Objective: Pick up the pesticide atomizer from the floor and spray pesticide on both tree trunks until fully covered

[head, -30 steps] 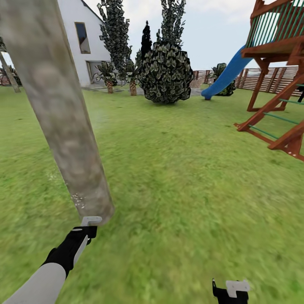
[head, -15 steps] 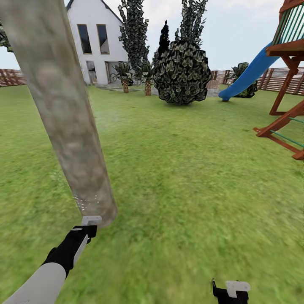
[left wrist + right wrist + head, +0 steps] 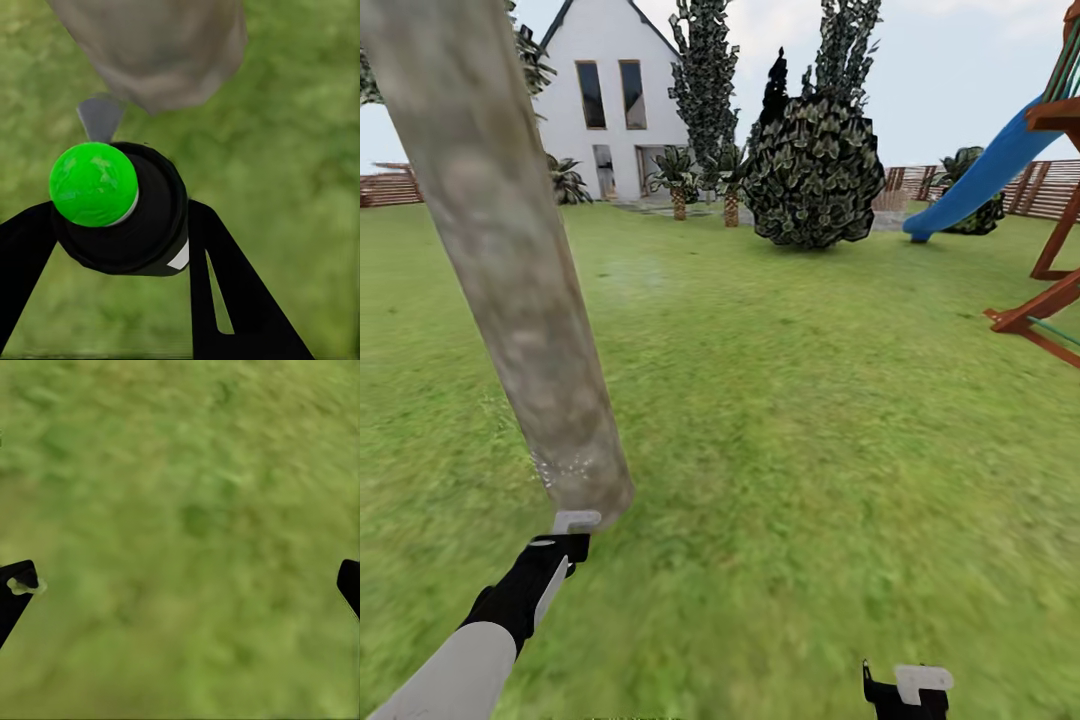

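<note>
A thick mottled grey-tan tree trunk (image 3: 510, 270) leans across the left of the head view and meets the lawn just ahead of my left gripper (image 3: 565, 545). That gripper (image 3: 124, 217) is shut on the pesticide atomizer (image 3: 120, 217), a black body with a bright green ball on top. Its grey nozzle (image 3: 99, 116) points at the base of the trunk (image 3: 157, 52), a short gap away. Small white specks (image 3: 560, 470) dot the bark low down. My right gripper (image 3: 905, 690) hangs low at the right, open over bare grass (image 3: 182, 589).
A white house (image 3: 610, 100), short palms (image 3: 678, 180) and a big round dark bush (image 3: 815, 175) stand far ahead. A blue slide (image 3: 985, 175) and red playset frame (image 3: 1040, 310) are at the right. Brown fence (image 3: 390, 187) rings the lawn.
The head view has turned left, so house, bush and playset slid rightward in the picture. Both arms and the atomizer keep the same pose by the trunk base.
</note>
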{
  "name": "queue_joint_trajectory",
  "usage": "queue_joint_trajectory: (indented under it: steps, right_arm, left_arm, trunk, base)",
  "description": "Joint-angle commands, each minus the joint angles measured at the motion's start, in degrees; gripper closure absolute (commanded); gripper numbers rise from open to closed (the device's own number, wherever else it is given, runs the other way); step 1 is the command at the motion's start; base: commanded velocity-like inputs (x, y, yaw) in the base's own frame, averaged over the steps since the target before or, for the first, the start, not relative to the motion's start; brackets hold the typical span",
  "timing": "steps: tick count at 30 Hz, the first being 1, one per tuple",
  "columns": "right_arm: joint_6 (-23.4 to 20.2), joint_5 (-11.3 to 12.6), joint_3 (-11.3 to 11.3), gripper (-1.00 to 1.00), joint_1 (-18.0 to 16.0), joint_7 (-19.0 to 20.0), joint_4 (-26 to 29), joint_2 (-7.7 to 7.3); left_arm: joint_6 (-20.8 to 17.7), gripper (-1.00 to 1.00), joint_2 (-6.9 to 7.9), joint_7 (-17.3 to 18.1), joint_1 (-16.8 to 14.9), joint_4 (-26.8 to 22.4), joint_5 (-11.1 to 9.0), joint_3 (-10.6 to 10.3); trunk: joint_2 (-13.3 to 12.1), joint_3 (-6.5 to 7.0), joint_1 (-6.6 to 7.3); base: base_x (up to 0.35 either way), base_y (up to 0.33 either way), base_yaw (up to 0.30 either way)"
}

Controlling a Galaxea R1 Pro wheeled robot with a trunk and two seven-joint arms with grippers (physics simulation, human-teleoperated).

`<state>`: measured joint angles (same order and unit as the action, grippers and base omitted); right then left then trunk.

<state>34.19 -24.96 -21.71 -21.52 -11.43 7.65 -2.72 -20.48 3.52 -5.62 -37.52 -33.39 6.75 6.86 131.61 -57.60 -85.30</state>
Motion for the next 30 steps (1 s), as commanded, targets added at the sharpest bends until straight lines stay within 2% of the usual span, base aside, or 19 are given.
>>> queue_joint_trajectory:
  steps: [1, 5, 16, 26, 30]
  right_arm:
    - [0.0, 0.0, 0.0, -1.0, 0.0, 0.0, 0.0, 0.0]
    - [0.0, 0.0, 0.0, -1.0, 0.0, 0.0, 0.0, 0.0]
    - [0.0, 0.0, 0.0, -1.0, 0.0, 0.0, 0.0, 0.0]
    - [0.0, 0.0, 0.0, -1.0, 0.0, 0.0, 0.0, 0.01]
    - [0.0, 0.0, 0.0, -1.0, 0.0, 0.0, 0.0, 0.0]
  left_arm:
    - [0.0, 1.0, 0.0, 0.0, 0.0, 0.0, 0.0, 0.0]
    - [0.0, 1.0, 0.0, 0.0, 0.0, 0.0, 0.0, 0.0]
    - [0.0, 1.0, 0.0, 0.0, 0.0, 0.0, 0.0, 0.0]
    - [0.1, 1.0, -0.03, 0.0, 0.0, 0.0, 0.0, 0.0]
    - [0.1, 1.0, -0.76, 0.0, 0.0, -0.2, 0.2, 0.0]
  trunk:
    - [0.0, 0.0, 0.0]
    - [0.0, 0.0, 0.0]
    - [0.0, 0.0, 0.0]
    - [0.0, 0.0, 0.0]
    - [0.0, 0.0, 0.0]
  base:
    - [0.015, -0.273, 0.276]
    - [0.072, -0.273, 0.247]
    - [0.108, -0.273, 0.029]
    - [0.113, -0.268, 0.254]
    - [0.108, -0.099, 0.27]
